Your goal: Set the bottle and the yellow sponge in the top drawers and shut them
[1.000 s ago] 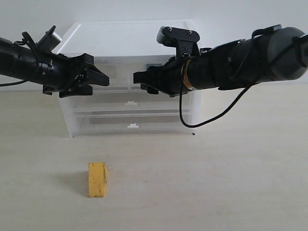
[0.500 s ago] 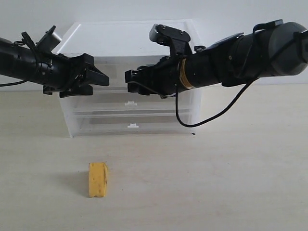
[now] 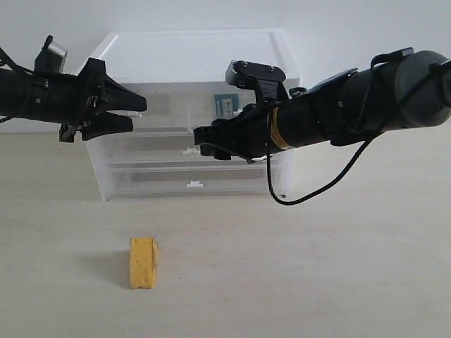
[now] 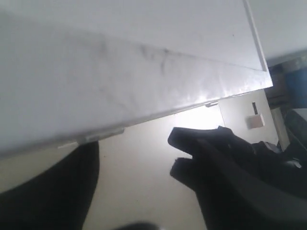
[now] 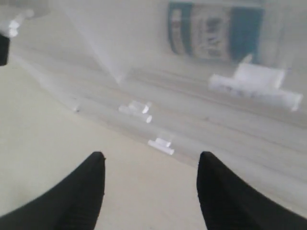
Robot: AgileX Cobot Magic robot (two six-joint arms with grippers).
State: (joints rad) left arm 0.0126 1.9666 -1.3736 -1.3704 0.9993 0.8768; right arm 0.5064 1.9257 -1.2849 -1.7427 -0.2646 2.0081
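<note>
L gripper (image 3: 135,113) wide, empty, by cabinet (image 3: 197,176) top corner | R gripper (image 3: 200,141) wide, empty | bottle (image 3: 227,105) in top-R drawer (image 3: 206,105) just beyond R tips; shut or not, can't tell | yellow sponge (image 3: 143,262) on table (image 3: 317,267), well below L | step: top-L drawer nxt; L must grip handle, pull it open

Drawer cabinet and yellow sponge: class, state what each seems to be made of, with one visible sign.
The drawer cabinet looks like translucent plastic, smooth and slightly glossy: the bottle shows through its front. The yellow sponge is probably foam: matte, no shine, soft-edged block.
</note>
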